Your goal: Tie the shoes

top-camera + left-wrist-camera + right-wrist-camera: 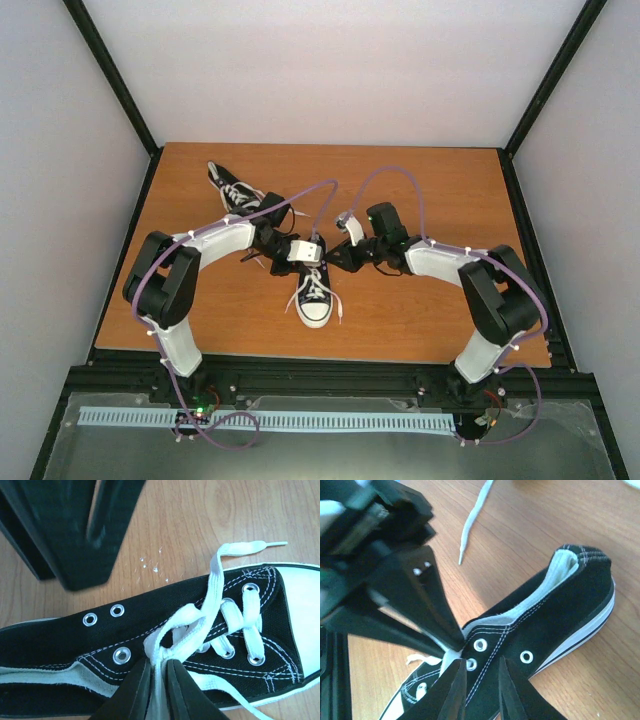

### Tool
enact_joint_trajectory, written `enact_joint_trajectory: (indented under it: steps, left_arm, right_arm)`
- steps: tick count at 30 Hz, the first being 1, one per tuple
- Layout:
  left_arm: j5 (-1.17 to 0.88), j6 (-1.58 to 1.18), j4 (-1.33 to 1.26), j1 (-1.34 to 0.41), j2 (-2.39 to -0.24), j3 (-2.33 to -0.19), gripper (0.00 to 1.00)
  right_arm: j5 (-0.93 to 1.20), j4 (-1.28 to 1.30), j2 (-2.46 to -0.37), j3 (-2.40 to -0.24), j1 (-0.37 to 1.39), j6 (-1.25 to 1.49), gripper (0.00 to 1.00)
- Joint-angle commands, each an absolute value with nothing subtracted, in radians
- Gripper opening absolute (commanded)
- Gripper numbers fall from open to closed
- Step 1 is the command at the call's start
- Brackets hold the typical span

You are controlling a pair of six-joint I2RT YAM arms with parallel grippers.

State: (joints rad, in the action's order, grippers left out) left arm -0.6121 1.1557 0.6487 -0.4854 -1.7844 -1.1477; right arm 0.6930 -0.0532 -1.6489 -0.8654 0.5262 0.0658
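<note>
The near shoe (314, 300) lies mid-table, white toe cap toward the arm bases. It fills the left wrist view (150, 625) and shows in the right wrist view (545, 620). My left gripper (300, 252) (159, 664) is shut on the white lace at a crossing over the tongue. One loose lace end (250, 547) trails over the shoe onto the wood. My right gripper (342, 255) (481, 662) hovers just beside the shoe's eyelet row, jaws a little apart and holding nothing. The second shoe (237, 193) lies at the back left.
The wooden table (430, 200) is walled by white panels and black frame posts. A loose lace end (470, 520) lies on the wood beyond the near shoe. Both forearms (215, 240) converge over the table's middle.
</note>
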Motion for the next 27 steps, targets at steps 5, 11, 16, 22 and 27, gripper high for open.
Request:
enact_joint_trajectory:
  steps: [5, 11, 16, 22, 27]
  left_arm:
    - [-0.616, 1.144, 0.600, -0.489, -1.757, -1.125, 0.20]
    - [-0.644, 1.125, 0.579, -0.489, -1.736, -1.124, 0.25]
    - [-0.638, 1.111, 0.564, -0.489, -1.738, -1.126, 0.25]
    - [-0.639, 1.101, 0.571, -0.489, -1.743, -1.140, 0.24]
    - [-0.642, 1.101, 0.577, -0.489, -1.742, -1.144, 0.24]
  right_arm:
    - [0.777, -0.041, -1.764, -0.926, 0.568, 0.036, 0.19]
    - [0.856, -0.053, -1.773, -0.926, 0.569, 0.034, 0.25]
    - [0.874, -0.083, -1.788, -0.921, 0.573, 0.064, 0.29]
    - [0.823, -0.096, -1.782, -0.917, 0.590, 0.076, 0.17]
    - [0.810, -0.050, -1.774, -0.933, 0.591, 0.050, 0.05]
